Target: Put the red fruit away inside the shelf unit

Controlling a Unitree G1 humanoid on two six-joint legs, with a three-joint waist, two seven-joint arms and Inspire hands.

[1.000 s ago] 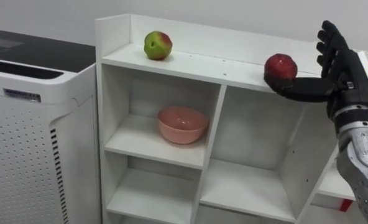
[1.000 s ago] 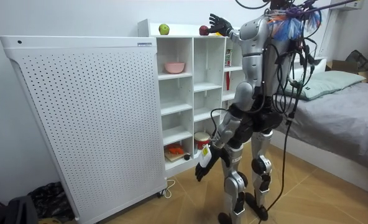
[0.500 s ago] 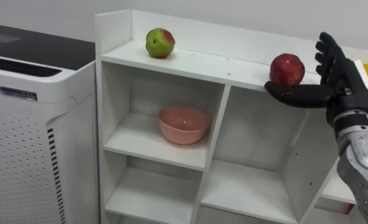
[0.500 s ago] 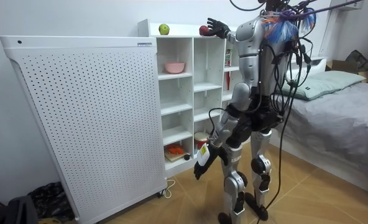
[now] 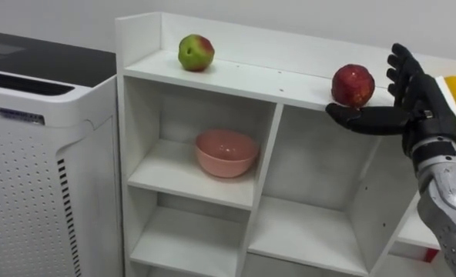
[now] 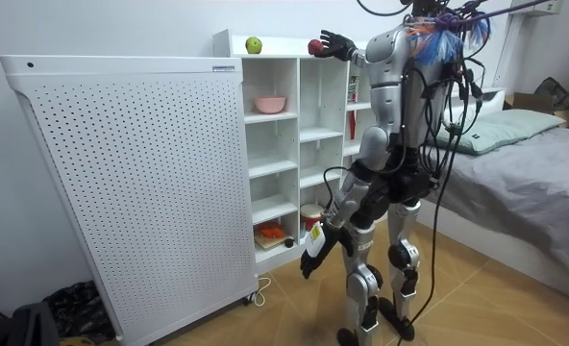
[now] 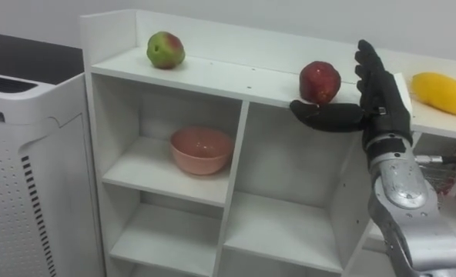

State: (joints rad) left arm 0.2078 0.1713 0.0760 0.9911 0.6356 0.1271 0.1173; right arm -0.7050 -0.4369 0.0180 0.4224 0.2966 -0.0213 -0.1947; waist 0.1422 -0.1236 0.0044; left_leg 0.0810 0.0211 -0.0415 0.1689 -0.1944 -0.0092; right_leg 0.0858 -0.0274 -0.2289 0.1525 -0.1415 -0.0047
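Sitting in cubby [image 5: 174, 168], pink bowl [image 5: 226, 152], red apple [image 5: 352, 84] atop closet [image 5: 259, 78] by R hand [image 5: 414, 101]

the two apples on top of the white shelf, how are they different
The green-and-red apple is mostly green with a red blush; the red apple is dark red all over. The green-and-red apple sits near the left end of the shelf top, the red apple further right near its front edge. The green-and-red apple stands alone; the open right hand is beside the red apple, thumb just below it. Both look similar in size.
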